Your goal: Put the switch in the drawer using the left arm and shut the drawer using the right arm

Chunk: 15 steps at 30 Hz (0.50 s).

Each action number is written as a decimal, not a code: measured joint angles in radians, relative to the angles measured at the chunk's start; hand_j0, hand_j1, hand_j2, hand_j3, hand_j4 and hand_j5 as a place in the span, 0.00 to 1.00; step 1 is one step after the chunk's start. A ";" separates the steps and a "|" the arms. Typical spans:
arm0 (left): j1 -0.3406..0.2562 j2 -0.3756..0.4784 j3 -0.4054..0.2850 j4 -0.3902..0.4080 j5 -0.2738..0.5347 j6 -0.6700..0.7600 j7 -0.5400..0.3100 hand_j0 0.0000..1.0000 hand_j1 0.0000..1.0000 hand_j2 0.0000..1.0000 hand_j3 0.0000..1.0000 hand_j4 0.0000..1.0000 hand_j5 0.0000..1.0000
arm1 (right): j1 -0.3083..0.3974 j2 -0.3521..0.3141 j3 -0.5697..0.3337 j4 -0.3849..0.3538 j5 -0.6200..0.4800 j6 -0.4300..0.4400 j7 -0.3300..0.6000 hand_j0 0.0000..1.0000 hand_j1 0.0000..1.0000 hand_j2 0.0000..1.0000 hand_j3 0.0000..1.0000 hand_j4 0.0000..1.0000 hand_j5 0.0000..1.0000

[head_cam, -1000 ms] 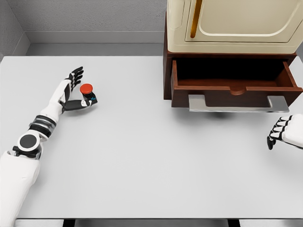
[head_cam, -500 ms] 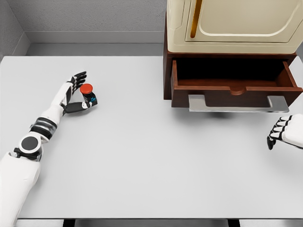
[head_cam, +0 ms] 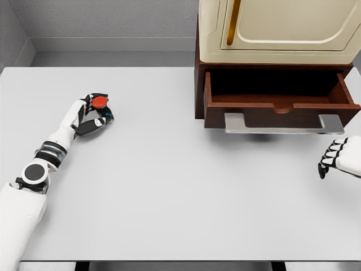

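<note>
The switch [head_cam: 101, 107], a small black box with a round red button on top, stands on the white table [head_cam: 169, 180] at the left. My left hand [head_cam: 93, 113] has its fingers curled around the switch, thumb below it and the other fingers over the far side. The brown wooden drawer [head_cam: 279, 104] at the upper right stands pulled open, its inside dark and bare, with a grey handle [head_cam: 282, 124] along the front. My right hand [head_cam: 337, 157] rests at the right edge with curled fingers, holding nothing, below and right of the drawer.
A cream cabinet [head_cam: 276, 28] with a yellow handle sits on top of the brown drawer unit. A grey wall runs along the table's far edge.
The left hand's fingers have closed around the switch from a spread pose. The switch has shifted slightly left and away. The right hand has not moved.
</note>
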<state>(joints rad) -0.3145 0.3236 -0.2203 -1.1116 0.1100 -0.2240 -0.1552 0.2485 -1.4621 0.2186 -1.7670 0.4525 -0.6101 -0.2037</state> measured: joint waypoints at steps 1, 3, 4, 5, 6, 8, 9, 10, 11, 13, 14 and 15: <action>0.000 0.000 0.001 -0.001 0.000 -0.002 0.000 0.52 0.52 0.52 0.52 0.52 0.52 | 0.000 0.000 0.000 0.000 0.000 0.000 0.000 0.35 0.35 0.35 0.35 0.35 0.35; 0.000 0.001 0.002 -0.004 0.000 -0.007 0.000 0.49 0.49 0.49 0.49 0.49 0.49 | -0.002 0.000 0.000 0.000 0.000 0.000 0.000 0.35 0.35 0.35 0.35 0.35 0.35; 0.000 0.001 0.002 -0.006 0.000 -0.009 -0.001 0.48 0.48 0.48 0.48 0.48 0.48 | -0.002 0.000 0.000 0.000 0.000 0.000 0.000 0.35 0.35 0.35 0.35 0.35 0.35; 0.000 0.001 0.003 -0.007 0.000 -0.010 -0.001 0.46 0.46 0.46 0.46 0.46 0.46 | -0.002 0.000 0.000 0.000 0.000 0.000 0.000 0.35 0.35 0.35 0.35 0.35 0.35; -0.002 0.001 0.004 -0.009 0.000 -0.011 -0.002 0.46 0.46 0.46 0.46 0.46 0.46 | -0.001 0.000 0.000 0.000 0.000 0.000 0.000 0.35 0.35 0.35 0.35 0.35 0.35; 0.002 0.002 0.005 -0.028 0.000 -0.011 -0.008 0.45 0.45 0.45 0.45 0.45 0.45 | -0.003 0.000 0.000 0.000 0.000 0.000 0.000 0.35 0.35 0.35 0.35 0.35 0.35; 0.000 0.002 0.006 -0.038 0.000 -0.011 -0.010 0.43 0.43 0.43 0.43 0.43 0.43 | -0.005 0.000 0.000 0.000 0.000 0.000 0.000 0.35 0.35 0.35 0.35 0.35 0.35; 0.000 0.002 0.007 -0.046 0.001 -0.011 -0.012 0.42 0.42 0.42 0.42 0.42 0.42 | -0.005 0.000 0.000 0.001 0.000 0.000 0.000 0.35 0.35 0.35 0.35 0.35 0.35; 0.002 0.002 0.007 -0.054 0.000 -0.010 -0.013 0.42 0.42 0.42 0.42 0.42 0.42 | -0.005 0.000 0.000 0.001 0.000 0.000 0.000 0.35 0.35 0.35 0.35 0.35 0.35; 0.000 0.003 0.008 -0.072 0.000 -0.010 -0.015 0.40 0.40 0.40 0.40 0.40 0.40 | -0.005 0.000 0.000 0.001 0.000 0.000 0.000 0.35 0.35 0.35 0.35 0.35 0.35; -0.005 0.003 0.008 -0.079 0.000 -0.010 -0.017 0.40 0.40 0.40 0.40 0.40 0.40 | -0.005 0.000 0.000 0.000 0.000 0.000 0.000 0.35 0.35 0.35 0.35 0.35 0.35; -0.012 0.004 0.008 -0.085 0.000 -0.010 -0.021 0.40 0.40 0.40 0.40 0.40 0.40 | -0.004 0.000 0.000 0.001 0.000 0.000 0.000 0.35 0.35 0.35 0.35 0.35 0.35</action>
<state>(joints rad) -0.3267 0.3277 -0.2122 -1.1964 0.1100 -0.2341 -0.1760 0.2441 -1.4625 0.2186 -1.7664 0.4524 -0.6101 -0.2037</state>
